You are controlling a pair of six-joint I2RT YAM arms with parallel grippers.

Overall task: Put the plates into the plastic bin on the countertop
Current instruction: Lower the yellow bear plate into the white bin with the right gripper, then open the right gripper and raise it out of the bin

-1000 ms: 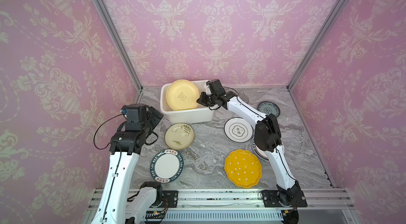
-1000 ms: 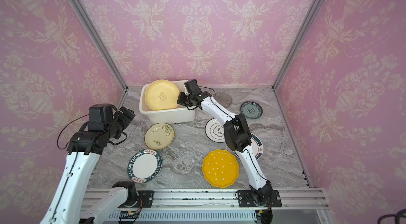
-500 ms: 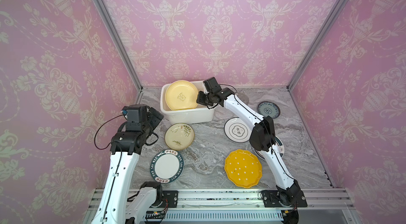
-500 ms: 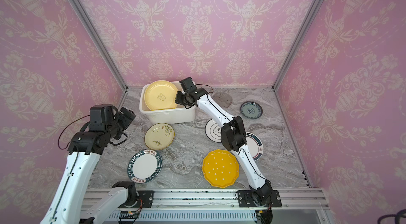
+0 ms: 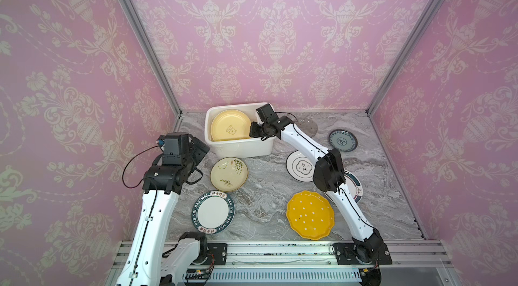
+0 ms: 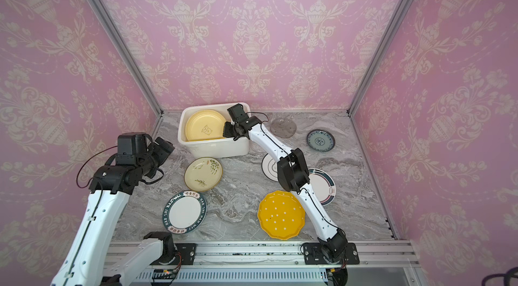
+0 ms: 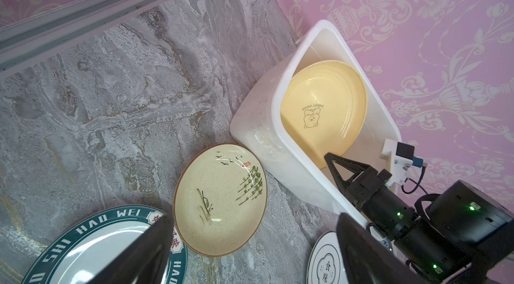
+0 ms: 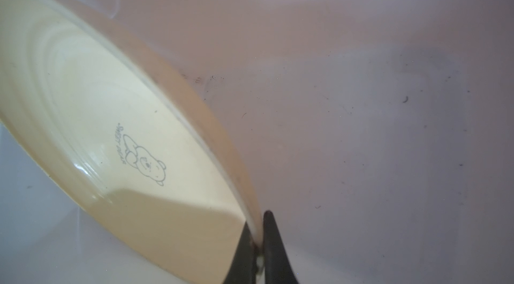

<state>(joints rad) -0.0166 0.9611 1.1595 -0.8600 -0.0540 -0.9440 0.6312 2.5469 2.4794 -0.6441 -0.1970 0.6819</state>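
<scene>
Right gripper [image 8: 258, 229] clamps the rim of the round pale yellow plate [image 5: 228, 126], tilted inside the deep white plastic bin [image 5: 241, 148]. I want it lowered flat before release, avoiding a drop.

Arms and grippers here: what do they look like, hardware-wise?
Same build: left arm and right arm are white shell links with black joint housings and thin black cables. The left gripper and right gripper have black, tapered triangular fingers. Green lights dot the right arm's wrist housings.
</scene>
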